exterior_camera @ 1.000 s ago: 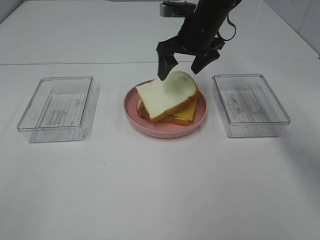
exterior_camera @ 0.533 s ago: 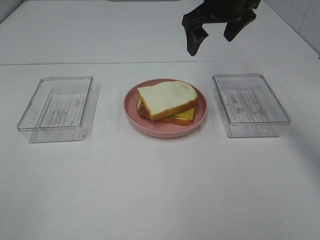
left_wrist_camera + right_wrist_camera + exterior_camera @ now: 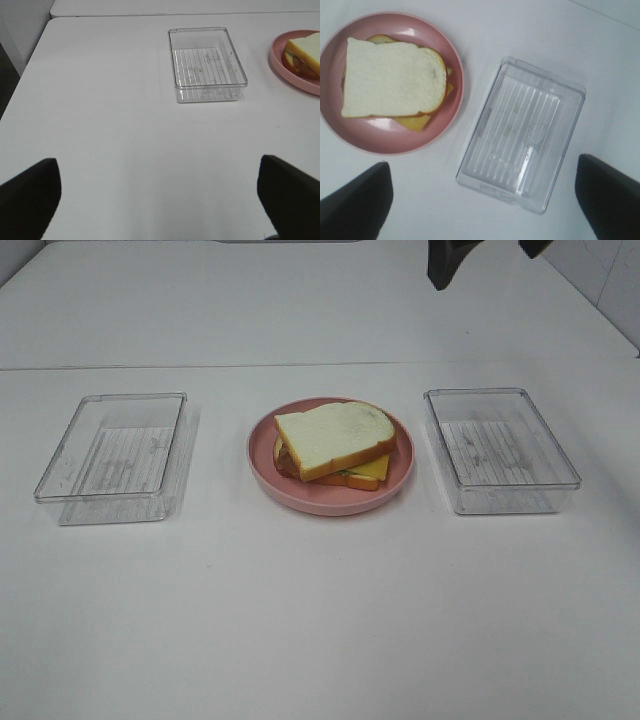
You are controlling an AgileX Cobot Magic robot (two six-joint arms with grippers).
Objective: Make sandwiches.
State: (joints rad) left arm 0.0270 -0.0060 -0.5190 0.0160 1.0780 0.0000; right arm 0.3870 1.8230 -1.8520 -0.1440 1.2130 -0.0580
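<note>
The sandwich (image 3: 335, 440) lies on the round pink plate (image 3: 330, 502) at the table's middle: a white bread slice on top, with yellow cheese, some green and a second slice under it. My right gripper (image 3: 487, 252) is open and empty, high up behind and to the right of the plate, partly cut off by the frame edge. The right wrist view looks down on the sandwich (image 3: 392, 77), with the gripper (image 3: 482, 200) spread wide. My left gripper (image 3: 160, 200) is open and empty over bare table, with the sandwich (image 3: 305, 52) far off.
A clear plastic tray (image 3: 115, 455) stands left of the plate and another (image 3: 500, 450) stands right of it. Both trays hold nothing. They also show in the left wrist view (image 3: 207, 65) and the right wrist view (image 3: 522, 132).
My right gripper rose from just above the top bread slice and drew back up and to the right. The slice settled flat on the stack. The left arm has not visibly moved.
</note>
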